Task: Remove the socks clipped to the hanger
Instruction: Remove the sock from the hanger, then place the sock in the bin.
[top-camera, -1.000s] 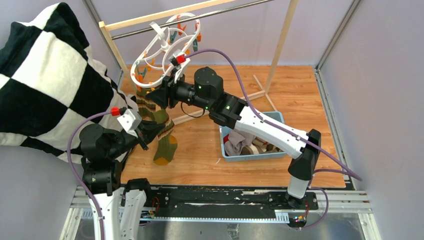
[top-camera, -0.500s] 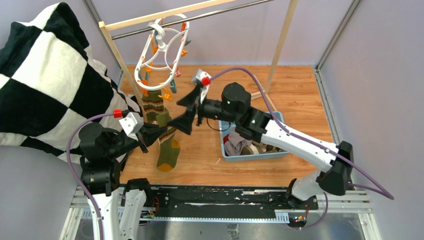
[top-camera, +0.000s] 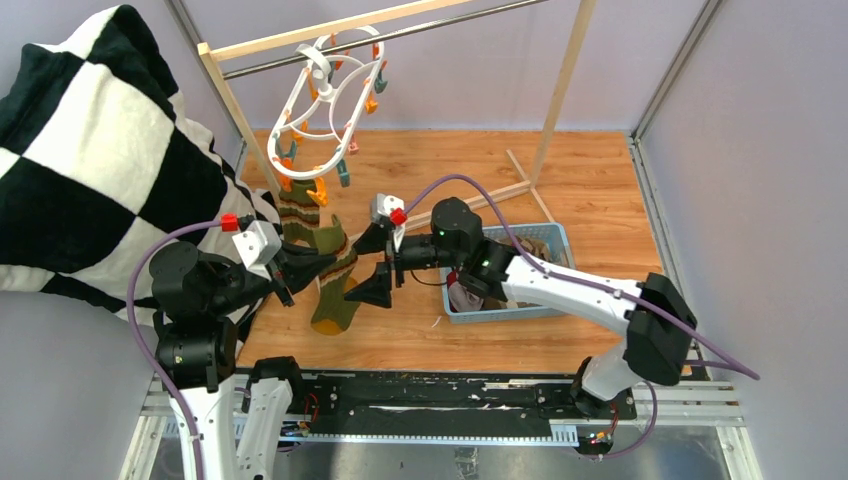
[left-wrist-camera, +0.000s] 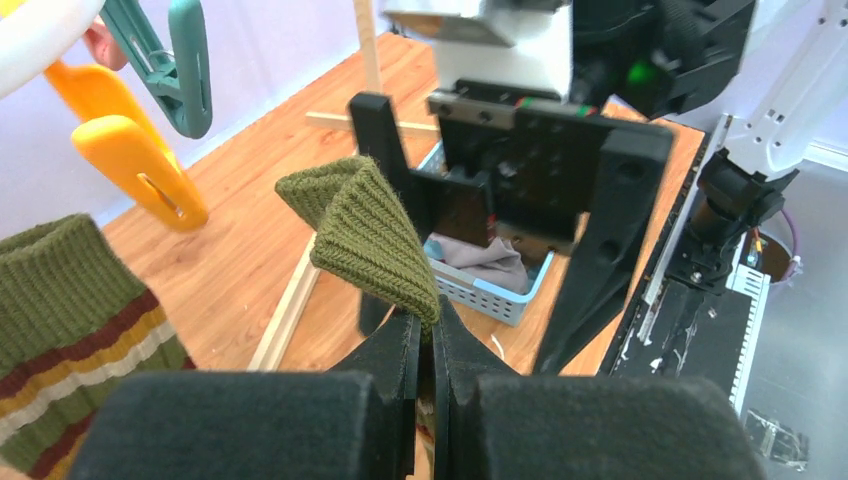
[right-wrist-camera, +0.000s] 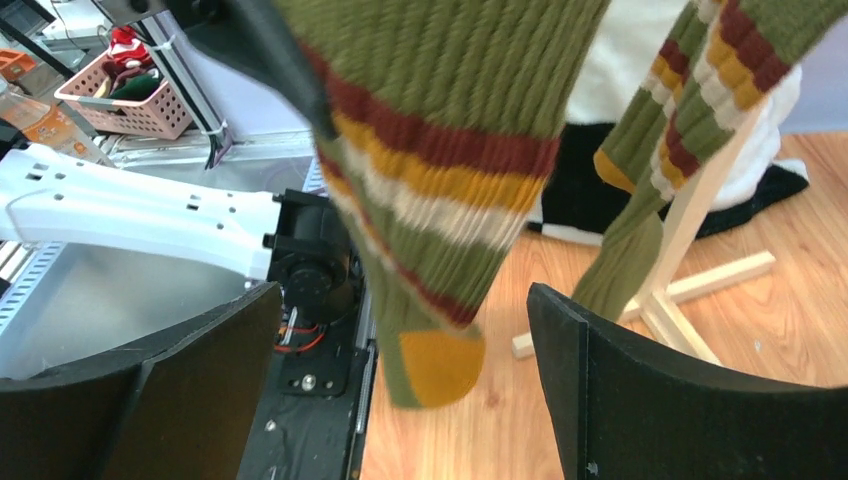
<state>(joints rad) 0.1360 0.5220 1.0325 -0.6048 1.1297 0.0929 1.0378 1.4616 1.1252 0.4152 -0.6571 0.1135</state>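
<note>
Hanging toe-down from the left gripper (left-wrist-camera: 425, 335), which pinches its ribbed cuff, the olive green striped fabric sock (top-camera: 336, 288) runs vertical. Facing it from the right, the right gripper (top-camera: 376, 265) stands spread wide, nearer the foot. The white plastic oval clip hanger (top-camera: 330, 100) is well above.

Right wrist view: the olive-green ribbed sock with red, yellow and cream stripes (right-wrist-camera: 440, 150) is blurred and cut off by the top edge, so its cuff and fastening are out of sight. A second striped olive sock (right-wrist-camera: 690, 110) is cut off likewise. The right gripper (right-wrist-camera: 400, 300) runs off the bottom edge. Left wrist view: the light-blue plastic basket (left-wrist-camera: 480, 292) is largely hidden behind that gripper. The white plastic hanger ring (left-wrist-camera: 30, 25) is cropped at the corner. The left gripper (left-wrist-camera: 428, 335) is blurred and cut off below. Overhead view: the black-and-white checkered blanket (top-camera: 90, 150) is cut off at the left edge.
</note>
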